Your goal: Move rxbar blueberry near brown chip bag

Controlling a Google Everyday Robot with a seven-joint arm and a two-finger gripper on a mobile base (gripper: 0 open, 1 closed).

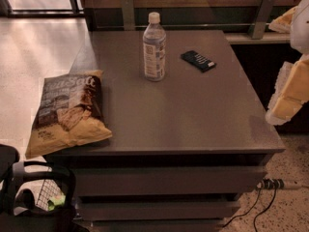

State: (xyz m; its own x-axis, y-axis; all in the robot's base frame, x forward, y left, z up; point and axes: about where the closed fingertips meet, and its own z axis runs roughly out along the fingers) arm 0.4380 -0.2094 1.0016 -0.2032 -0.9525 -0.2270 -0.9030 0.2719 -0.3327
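The rxbar blueberry (198, 61), a small dark flat bar with white lettering, lies at the back right of the grey table (183, 120). The brown chip bag (67, 112) rests on the table's left front corner and hangs partly over the edge. It has a dark top with white lettering and a yellow-tan bottom. My gripper (43, 187) shows as a white and yellow shape at the right edge, above the table top and to the right of the bar. Nothing is visibly held in it.
A clear water bottle (154, 47) with a white cap stands upright between the bag and the bar, just left of the bar. My white and yellow gripper fills the right edge. A power strip and cables (270, 185) lie on the floor at right.
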